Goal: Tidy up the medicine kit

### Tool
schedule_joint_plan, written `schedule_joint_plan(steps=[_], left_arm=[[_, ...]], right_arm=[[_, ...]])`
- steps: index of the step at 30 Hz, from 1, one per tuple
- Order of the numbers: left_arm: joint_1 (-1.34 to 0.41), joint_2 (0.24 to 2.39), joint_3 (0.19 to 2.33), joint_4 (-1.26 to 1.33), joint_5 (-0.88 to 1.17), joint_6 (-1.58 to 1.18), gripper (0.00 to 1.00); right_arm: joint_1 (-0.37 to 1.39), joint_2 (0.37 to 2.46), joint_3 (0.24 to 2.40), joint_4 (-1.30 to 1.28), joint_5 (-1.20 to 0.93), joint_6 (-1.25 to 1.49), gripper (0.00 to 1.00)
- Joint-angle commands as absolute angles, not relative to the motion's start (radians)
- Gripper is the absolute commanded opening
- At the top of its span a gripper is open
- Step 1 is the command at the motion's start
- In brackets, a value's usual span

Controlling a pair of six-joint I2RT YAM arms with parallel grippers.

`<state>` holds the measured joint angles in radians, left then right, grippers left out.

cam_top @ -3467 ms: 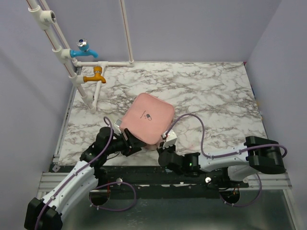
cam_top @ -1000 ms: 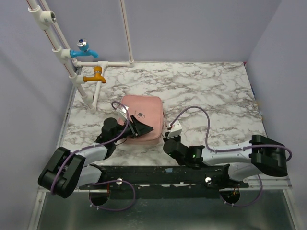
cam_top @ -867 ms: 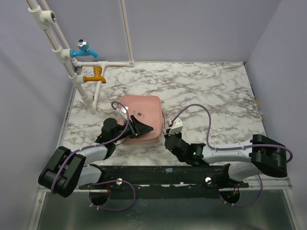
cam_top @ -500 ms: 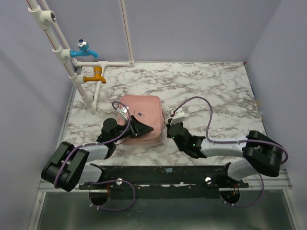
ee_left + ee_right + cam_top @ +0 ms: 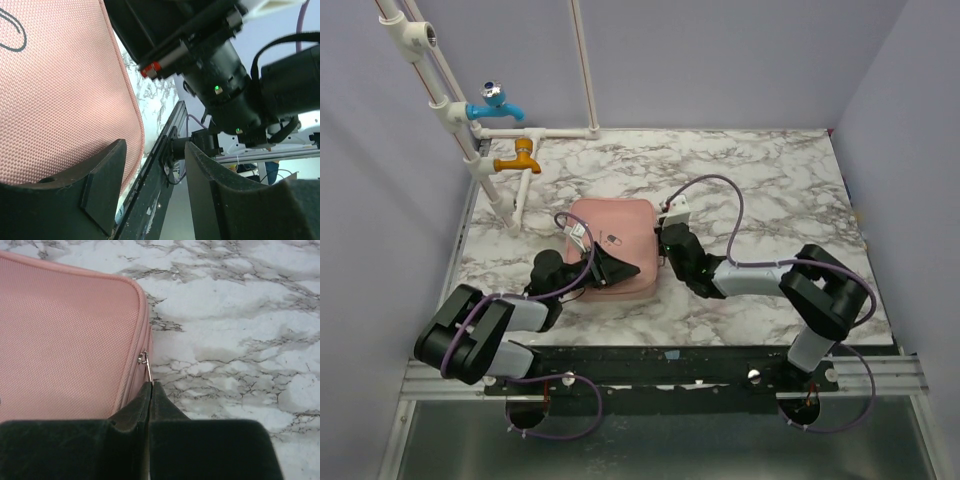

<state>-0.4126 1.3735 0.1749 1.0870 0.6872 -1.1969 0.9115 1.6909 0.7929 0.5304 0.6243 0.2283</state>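
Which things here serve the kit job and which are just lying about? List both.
Job: medicine kit, its zipper pull, right gripper pinching that pull, left gripper part open over the kit.
Lying about: blue tap, orange tap, white pipes.

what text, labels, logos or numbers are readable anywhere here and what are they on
No words or numbers can be read in any view.
medicine kit lid: small pill logo, a sign only; any lettering beside it is too small to read.
zipper pull, pinched in the right tool: no marking to make out.
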Motion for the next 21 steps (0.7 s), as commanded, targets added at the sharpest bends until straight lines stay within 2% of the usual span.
schedule_joint_plan(steps=[1, 13, 21], left_arm=[[-0.428, 1.429, 0.097, 0.913, 0.722, -1.155, 0.53], [-0.441, 1.482, 0.08, 0.964, 0.741, -1.15, 0.52], [-0.447, 1.462, 0.095, 0.92, 0.743, -1.132, 0.51]], right_arm=[[0.853, 1.752, 0.886, 0.614, 0.558, 0.177, 0.01], [0.772, 1.91, 1.086, 0.588, 0.448, 0.136, 0.01], [0.756, 1.894, 1.072, 0.58, 0.425, 0.123, 0.01]])
